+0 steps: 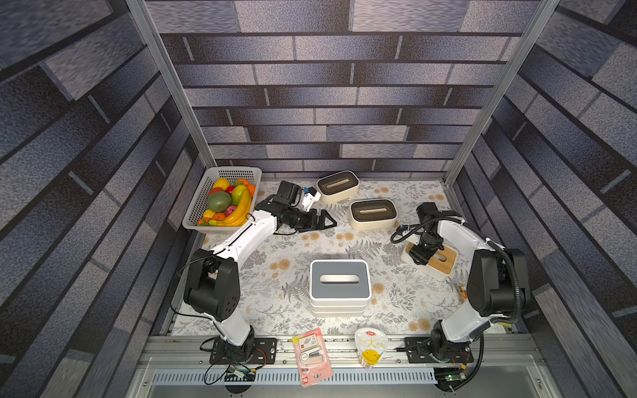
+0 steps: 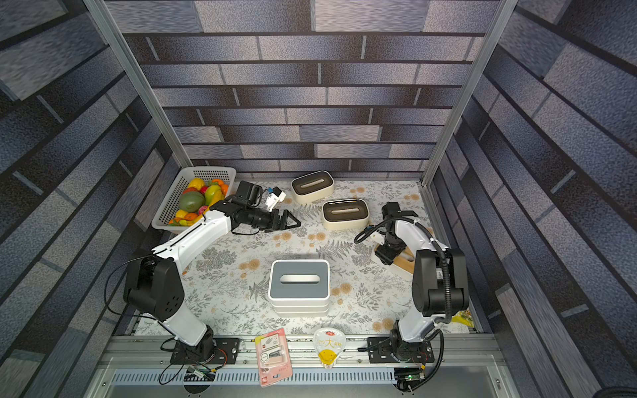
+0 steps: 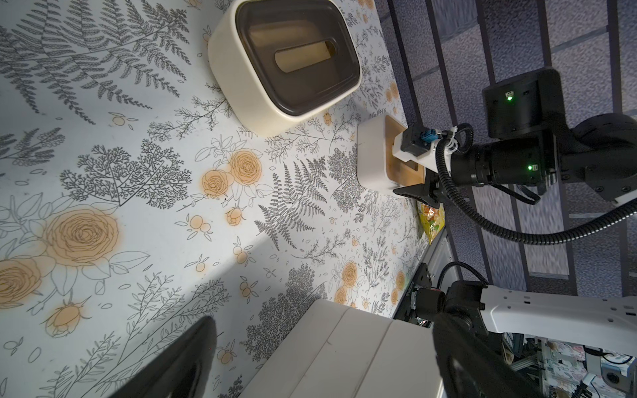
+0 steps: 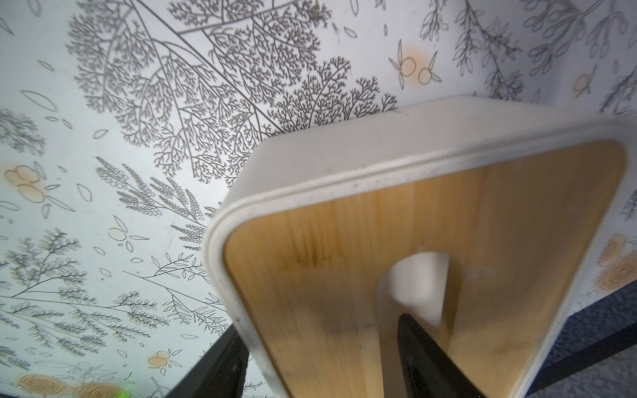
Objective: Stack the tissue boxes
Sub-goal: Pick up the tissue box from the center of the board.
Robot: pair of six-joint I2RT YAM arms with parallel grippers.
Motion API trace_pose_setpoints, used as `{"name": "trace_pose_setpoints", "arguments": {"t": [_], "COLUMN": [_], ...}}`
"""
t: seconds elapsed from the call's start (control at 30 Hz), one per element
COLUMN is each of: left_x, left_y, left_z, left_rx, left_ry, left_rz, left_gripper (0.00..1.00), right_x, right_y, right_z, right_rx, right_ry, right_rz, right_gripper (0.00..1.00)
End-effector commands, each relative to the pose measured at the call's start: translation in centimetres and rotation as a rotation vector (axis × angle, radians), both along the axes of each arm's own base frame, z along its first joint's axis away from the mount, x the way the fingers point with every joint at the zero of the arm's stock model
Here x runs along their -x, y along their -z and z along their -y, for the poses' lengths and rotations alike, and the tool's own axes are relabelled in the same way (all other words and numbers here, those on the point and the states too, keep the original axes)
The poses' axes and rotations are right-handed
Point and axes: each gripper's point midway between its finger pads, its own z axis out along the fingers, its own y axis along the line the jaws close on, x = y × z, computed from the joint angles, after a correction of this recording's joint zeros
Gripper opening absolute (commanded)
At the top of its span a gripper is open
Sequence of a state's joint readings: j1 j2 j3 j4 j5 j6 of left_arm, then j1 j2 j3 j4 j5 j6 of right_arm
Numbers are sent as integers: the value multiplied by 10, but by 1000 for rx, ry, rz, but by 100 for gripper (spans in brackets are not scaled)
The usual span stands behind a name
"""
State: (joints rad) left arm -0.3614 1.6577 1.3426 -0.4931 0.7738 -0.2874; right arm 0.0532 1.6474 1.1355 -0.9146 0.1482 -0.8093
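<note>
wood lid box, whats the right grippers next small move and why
Probably close the right gripper on the wood-lid box: one finger sits in the lid slot, the other outside the wall, and a gap shows beside the inner finger.

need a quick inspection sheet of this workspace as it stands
surface: floral-print tablecloth, no spills seen
job's things: three stacked white boxes at centre, top lid slate-grey; two rounded cream boxes with dark brown lids at the back, apart; white box with light wood lid on the right, unstacked
clutter: white perforated basket of fruit; pink blister pack and yellow-faced cup on the front rail; yellow wrapper at the right edge
grippers: left tool open, empty; right tool straddles the wood-lid box's wall, one finger in the slot, grip unclear
cables: black corrugated hose on the right arm; loose black wire by the left arm
surroundings: brick-pattern panels, aluminium frame posts
</note>
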Motion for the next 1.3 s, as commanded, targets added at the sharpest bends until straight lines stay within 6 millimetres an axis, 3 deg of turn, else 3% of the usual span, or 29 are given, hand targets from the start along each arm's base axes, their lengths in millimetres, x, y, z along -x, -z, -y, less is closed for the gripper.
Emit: {"name": "trace_pose_setpoints", "arguments": {"t": [0.0, 0.8, 1.1, 1.27], "left_x": [4, 9, 5, -6], "left_y": [3, 7, 4, -7], "left_z": [2, 8, 5, -9], "left_rx": [-13, -29, -11, 33], "left_ry": [24, 49, 30, -23], "left_rz": [15, 12, -1, 5], "left_gripper": [100, 100, 100, 100], "right_x": [3, 4, 3, 10], "right_y": [4, 8, -17, -35], "right_z": [1, -7, -26, -38], "right_rx": [-16, -58, -102, -90], "right_ry": [7, 10, -48, -99], "right_rz": [-13, -48, 28, 70], "right_gripper": [68, 55, 49, 47]}}
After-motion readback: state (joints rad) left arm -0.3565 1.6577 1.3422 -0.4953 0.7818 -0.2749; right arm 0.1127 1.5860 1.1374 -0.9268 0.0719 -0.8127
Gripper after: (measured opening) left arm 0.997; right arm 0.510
